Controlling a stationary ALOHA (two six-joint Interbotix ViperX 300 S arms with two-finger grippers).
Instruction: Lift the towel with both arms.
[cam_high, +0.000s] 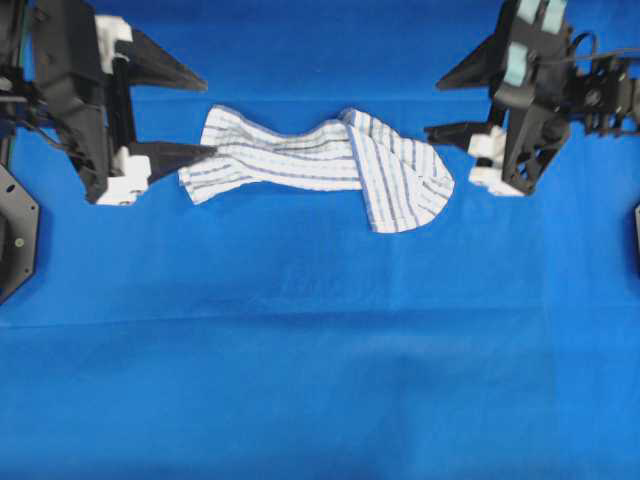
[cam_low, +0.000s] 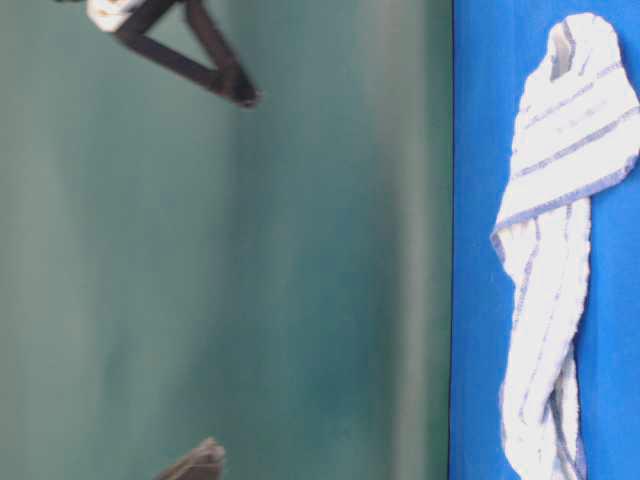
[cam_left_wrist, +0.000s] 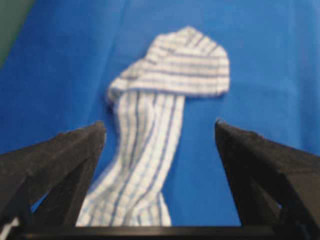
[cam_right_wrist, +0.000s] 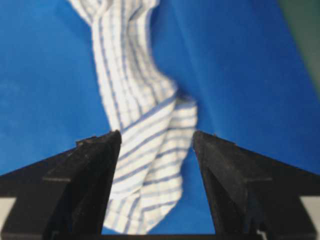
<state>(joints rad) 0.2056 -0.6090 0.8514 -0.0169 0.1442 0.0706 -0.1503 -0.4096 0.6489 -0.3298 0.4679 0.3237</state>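
Observation:
The towel (cam_high: 320, 160), white with fine blue and grey check stripes, lies bunched and twisted on the blue tablecloth, with its wider folded end at the right. My left gripper (cam_high: 208, 115) is open at the towel's left end, and its lower finger overlaps the towel's edge in the overhead view. My right gripper (cam_high: 434, 106) is open at the towel's right end. In the left wrist view the towel (cam_left_wrist: 170, 75) runs between the spread fingers of the left gripper (cam_left_wrist: 160, 125). In the right wrist view the towel (cam_right_wrist: 130, 85) lies between the fingers of the right gripper (cam_right_wrist: 157, 134). Neither gripper holds anything.
The blue tablecloth (cam_high: 320, 350) covers the whole table. A black arm base (cam_high: 15, 240) sits at the left edge. The table-level view is turned sideways: it shows a green wall (cam_low: 300, 250), the towel (cam_low: 560, 250), and fingers (cam_low: 215, 75) well off the cloth.

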